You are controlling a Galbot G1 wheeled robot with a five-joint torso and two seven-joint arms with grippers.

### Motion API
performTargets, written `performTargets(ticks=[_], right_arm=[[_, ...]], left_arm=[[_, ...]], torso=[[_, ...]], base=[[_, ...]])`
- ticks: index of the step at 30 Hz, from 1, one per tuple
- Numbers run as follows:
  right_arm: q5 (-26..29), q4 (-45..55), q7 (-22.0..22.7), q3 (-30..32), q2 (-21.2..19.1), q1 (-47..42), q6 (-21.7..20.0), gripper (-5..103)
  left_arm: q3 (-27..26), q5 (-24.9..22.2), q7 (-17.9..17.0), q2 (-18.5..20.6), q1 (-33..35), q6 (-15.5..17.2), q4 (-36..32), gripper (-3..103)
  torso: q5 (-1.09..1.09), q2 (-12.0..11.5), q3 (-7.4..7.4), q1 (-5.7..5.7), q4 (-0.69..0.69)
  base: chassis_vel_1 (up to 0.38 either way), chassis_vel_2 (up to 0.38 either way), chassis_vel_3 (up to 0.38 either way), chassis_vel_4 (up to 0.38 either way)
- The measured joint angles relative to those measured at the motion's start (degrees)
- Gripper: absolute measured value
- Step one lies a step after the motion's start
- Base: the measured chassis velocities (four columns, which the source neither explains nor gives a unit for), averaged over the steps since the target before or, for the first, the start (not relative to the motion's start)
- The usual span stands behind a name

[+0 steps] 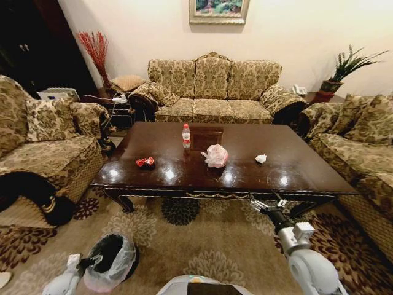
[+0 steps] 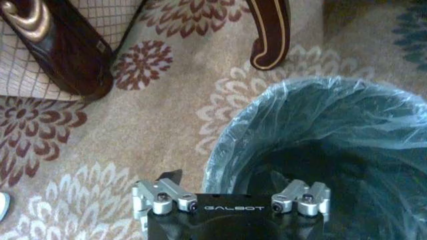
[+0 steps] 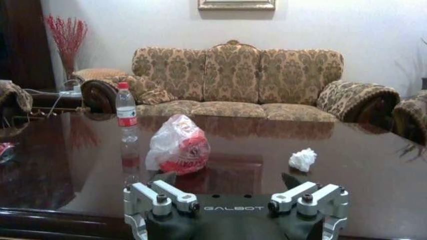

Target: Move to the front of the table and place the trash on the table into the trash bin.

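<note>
The dark glossy table (image 1: 295,172) stands ahead of me. On it are a clear bottle (image 1: 186,136) with a red cap, a pinkish-white plastic bag (image 1: 215,156), a white paper ball (image 1: 261,158) and a red-and-black wrapper (image 1: 145,162). My right gripper (image 1: 265,200) hovers open at the table's near edge. In its wrist view the right gripper (image 3: 227,179) faces the bag (image 3: 178,146), the bottle (image 3: 126,111) and the paper ball (image 3: 303,159). The black lined trash bin (image 1: 110,261) sits on the carpet at lower left. My left gripper (image 2: 223,177) is open, straddling the rim of the bin (image 2: 320,125).
Patterned sofas surround the table on the left (image 1: 43,147), at the back (image 1: 212,92) and on the right (image 1: 356,147). A floral carpet (image 1: 202,246) lies between me and the table. A carved table leg (image 2: 270,32) stands close to the bin.
</note>
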Motion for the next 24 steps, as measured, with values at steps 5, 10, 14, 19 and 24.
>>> performTargets(ticks=[5, 10, 14, 19, 24], right_arm=[[0.0, 0.3, 0.1, 0.2, -0.1, -0.3, 0.0, 100], [-0.1, 0.6, 0.3, 0.4, 0.1, -0.9, 0.1, 100], [-0.2, 0.9, 0.3, 0.5, 0.3, -1.3, 0.2, 100], [-0.3, 1.0, 0.3, 0.5, 0.3, -1.4, 0.2, 100], [-0.3, 1.0, 0.4, 0.5, 0.4, -1.4, 0.3, 100]], left_arm=[[0.7, 1.3, 0.5, 0.1, -1.7, 0.0, 2.4, 79], [1.2, 2.3, 0.9, 0.4, -3.2, -1.1, 5.1, 57], [1.2, 2.7, 1.5, 0.6, -3.6, -1.4, 5.9, 41], [1.0, 3.4, 2.4, 0.6, -3.8, -2.7, 7.1, 25], [0.7, 3.4, 3.0, 0.5, -3.9, -3.8, 8.0, 11]], torso=[[0.00, 0.0, 0.00, 0.00, 0.01], [0.00, 0.0, 0.00, 0.00, 0.01], [0.03, 0.0, 0.00, 0.00, 0.01], [0.02, 0.0, 0.00, 0.00, 0.01], [0.00, 0.0, 0.00, 0.00, 0.01]], base=[[0.000, 0.000, 0.000, 0.000], [0.000, 0.000, 0.000, 0.000], [0.000, 0.000, 0.000, 0.000], [0.000, 0.000, 0.000, 0.000], [0.000, 0.000, 0.000, 0.000]])
